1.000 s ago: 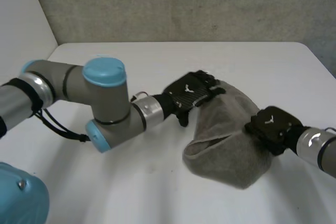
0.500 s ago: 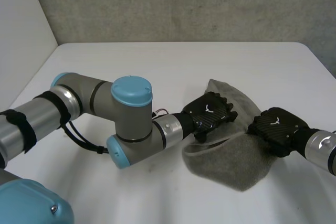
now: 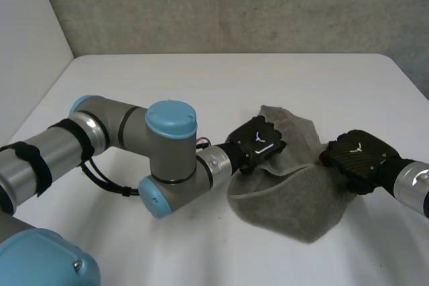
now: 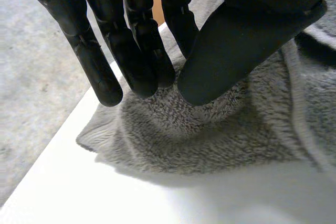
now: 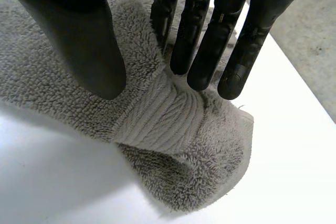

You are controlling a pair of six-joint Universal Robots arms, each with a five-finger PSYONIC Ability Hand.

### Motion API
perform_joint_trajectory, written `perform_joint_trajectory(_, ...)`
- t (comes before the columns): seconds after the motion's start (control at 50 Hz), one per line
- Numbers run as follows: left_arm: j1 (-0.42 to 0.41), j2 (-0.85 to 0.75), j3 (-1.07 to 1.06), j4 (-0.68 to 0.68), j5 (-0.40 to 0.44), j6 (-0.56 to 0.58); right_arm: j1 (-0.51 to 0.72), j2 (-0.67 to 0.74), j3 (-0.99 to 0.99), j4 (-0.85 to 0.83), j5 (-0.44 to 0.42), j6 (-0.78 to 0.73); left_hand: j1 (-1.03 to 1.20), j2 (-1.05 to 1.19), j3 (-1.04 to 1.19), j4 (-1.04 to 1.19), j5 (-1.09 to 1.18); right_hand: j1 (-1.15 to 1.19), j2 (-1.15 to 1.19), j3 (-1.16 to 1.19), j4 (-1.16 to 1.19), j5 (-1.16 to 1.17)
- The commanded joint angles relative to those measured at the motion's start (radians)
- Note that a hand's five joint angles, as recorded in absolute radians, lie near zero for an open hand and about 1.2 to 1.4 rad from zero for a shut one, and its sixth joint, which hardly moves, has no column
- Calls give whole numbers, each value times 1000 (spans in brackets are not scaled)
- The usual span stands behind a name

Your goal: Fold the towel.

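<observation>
1. The towel (image 3: 288, 199) lies bunched at about 4 o'clock from the middle of the white table (image 3: 201, 85), with both hands on it.
2. The left hand (image 3: 258, 144) has come in. A second ago it was out at the towel's far edge, and now it sits nearer the robot at the cloth's 10 o'clock, with the far edge still about where it was.
3. In its wrist view, straight fingers (image 4: 139, 40) and the thumb press together on a ridge of pile, so it has the cloth pinched.
4. The right hand (image 3: 358, 157) has barely moved (a small drift outward) and holds at the towel's 2 o'clock.
5. Its fingers (image 5: 193, 24) and thumb are apart over the ribbed band of the edge.
6. My read is that the left hand has just gripped the bunched towel to spread it out, so the fold has not begun. The cloth is still rumpled rather than flat, and the edges are not yet matched.
</observation>
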Motion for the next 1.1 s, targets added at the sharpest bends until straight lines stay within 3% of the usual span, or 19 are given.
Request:
perform_joint_trajectory(0.02,20,76,-32,-3,-170,-6,0,-1,-1,-70,0,140,234,190,191,191,210,15,-3,6,-2,13)
perform_joint_trajectory(0.1,100,168,-141,2,-289,-9,0,-1,-1,-110,11,212,234,190,191,191,210,15,-3,6,-2,13)
perform_joint_trajectory(0.22,163,282,-291,7,-356,-29,11,-1,-4,-116,19,248,234,190,191,191,210,18,0,9,1,16)
perform_joint_trajectory(0.32,234,435,-478,11,-412,-138,39,-1,-3,-115,22,274,234,190,191,191,210,26,9,18,10,24)
perform_joint_trajectory(0.42,277,550,-613,5,-424,-231,51,-1,-3,-115,34,274,234,190,191,191,210,35,17,27,19,33)
perform_joint_trajectory(0.56,278,648,-787,4,-418,-259,52,-1,-11,-110,62,274,234,190,191,191,210,6,-12,-2,-11,4)
perform_joint_trajectory(0.66,274,697,-896,-7,-418,-256,54,-4,-12,-103,66,274,231,188,189,188,208,-208,-226,-217,-225,-210)
perform_joint_trajectory(0.82,277,777,-1020,-42,-415,-252,57,-33,-24,-89,66,275,-101,-144,-143,-143,-124,-420,-438,-428,-436,-422)
perform_joint_trajectory(0.86,277,809,-1034,-62,-413,-252,68,-38,-43,-72,68,277,-311,-354,-353,-354,-334,-502,-519,-510,-518,-504)
perform_joint_trajectory(0.88,277,809,-1034,-62,-413,-252,68,-38,-43,-72,68,277,-312,-355,-354,-355,-335,-502,-520,-510,-519,-504)
perform_joint_trajectory(0.92,277,837,-1023,-73,-409,-252,92,-39,-72,-40,66,277,-622,-665,-664,-664,-645,-525,-543,-534,-542,-527)
perform_joint_trajectory(1.04,275,872,-980,-70,-383,-252,135,-39,-132,32,65,280,-700,-743,-742,-742,-723,-517,-534,-525,-533,-519)
perform_joint_trajectory(1.1,269,875,-933,-67,-330,-252,177,-33,-184,91,62,294,-700,-743,-742,-742,-723,-505,-523,-513,-522,-507)
